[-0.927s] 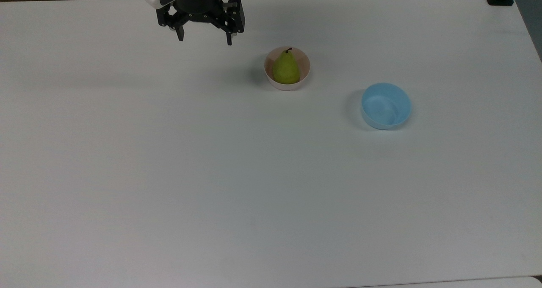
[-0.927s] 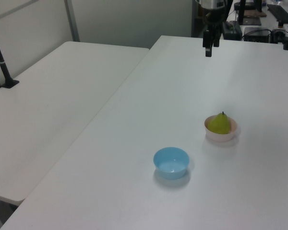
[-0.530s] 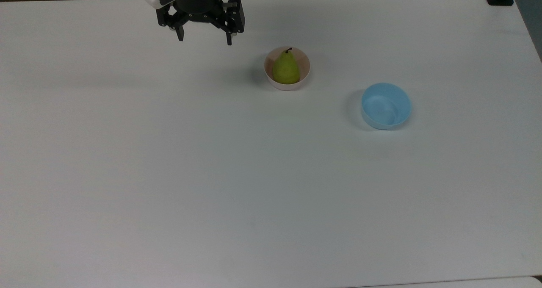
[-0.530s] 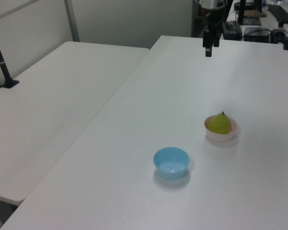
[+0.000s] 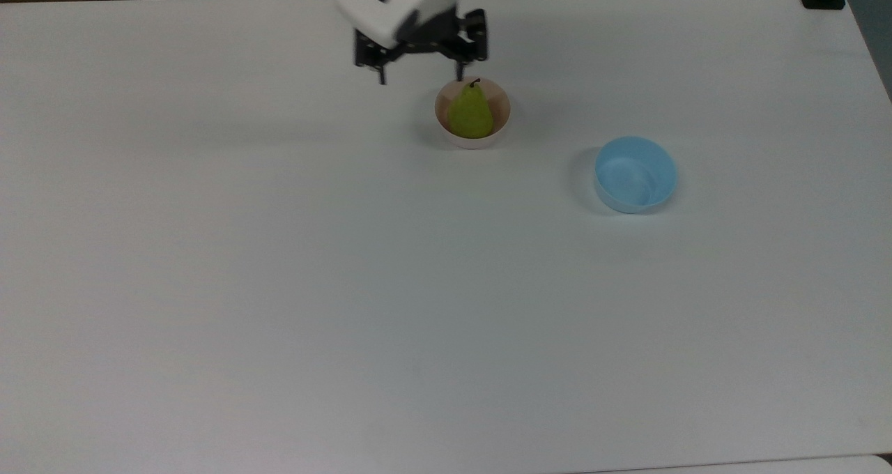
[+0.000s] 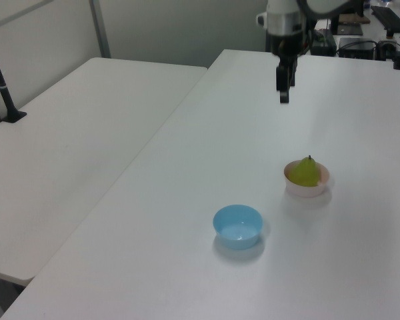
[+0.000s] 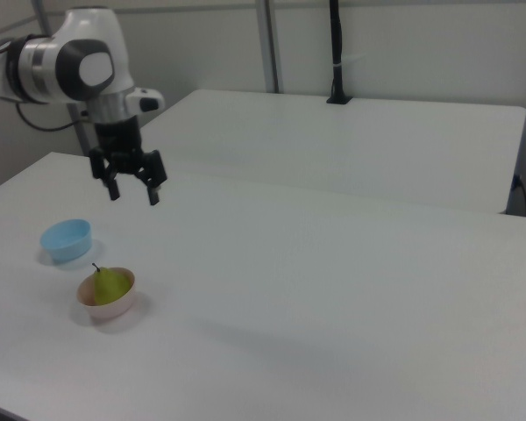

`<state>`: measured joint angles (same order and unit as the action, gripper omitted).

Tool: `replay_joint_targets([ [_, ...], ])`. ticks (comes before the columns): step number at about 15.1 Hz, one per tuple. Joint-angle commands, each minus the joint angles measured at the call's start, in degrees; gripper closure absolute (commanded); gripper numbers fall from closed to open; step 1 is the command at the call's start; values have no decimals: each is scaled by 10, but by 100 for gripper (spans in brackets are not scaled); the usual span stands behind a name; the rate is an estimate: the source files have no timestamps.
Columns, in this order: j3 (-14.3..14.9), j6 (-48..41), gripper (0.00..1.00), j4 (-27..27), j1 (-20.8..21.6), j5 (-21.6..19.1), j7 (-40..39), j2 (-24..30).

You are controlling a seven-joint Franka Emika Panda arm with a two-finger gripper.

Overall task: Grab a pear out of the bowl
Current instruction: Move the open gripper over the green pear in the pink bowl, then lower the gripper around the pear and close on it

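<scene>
A yellow-green pear (image 5: 470,113) (image 6: 305,172) (image 7: 110,285) with a dark stem lies in the small pale pink bowl (image 5: 440,122) (image 6: 307,191) (image 7: 114,309). My gripper (image 5: 419,80) (image 6: 283,97) (image 7: 134,196) hangs open in the air, nothing between its fingers. In the top view it sits just up and to the left of the bowl, one fingertip close to the pear's stem. The right view shows it well above the table, higher than the pear.
A light blue bowl (image 5: 635,174) (image 6: 238,226) (image 7: 66,239) stands apart from the pink one, to the top view's right. A second white table (image 6: 67,140) (image 7: 351,140) adjoins this one. A black post (image 7: 336,53) rises at its far side.
The gripper has swung to the top view's right, from well left of the bowl to just beside it. Pear and both bowls have not moved.
</scene>
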<state>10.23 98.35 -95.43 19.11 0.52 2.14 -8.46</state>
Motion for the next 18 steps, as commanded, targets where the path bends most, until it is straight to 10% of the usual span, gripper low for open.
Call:
replay_joint_targets([
  [1, 17, -2, 0, -39, 73, 3, 1, -22],
  [12, 18, 53, 18, -114, 132, 64, -19, -112],
  [16, 18, 53, 61, -112, 132, 64, -19, -112],
  [18, 17, 42, 65, -107, 130, 63, -20, -89],
])
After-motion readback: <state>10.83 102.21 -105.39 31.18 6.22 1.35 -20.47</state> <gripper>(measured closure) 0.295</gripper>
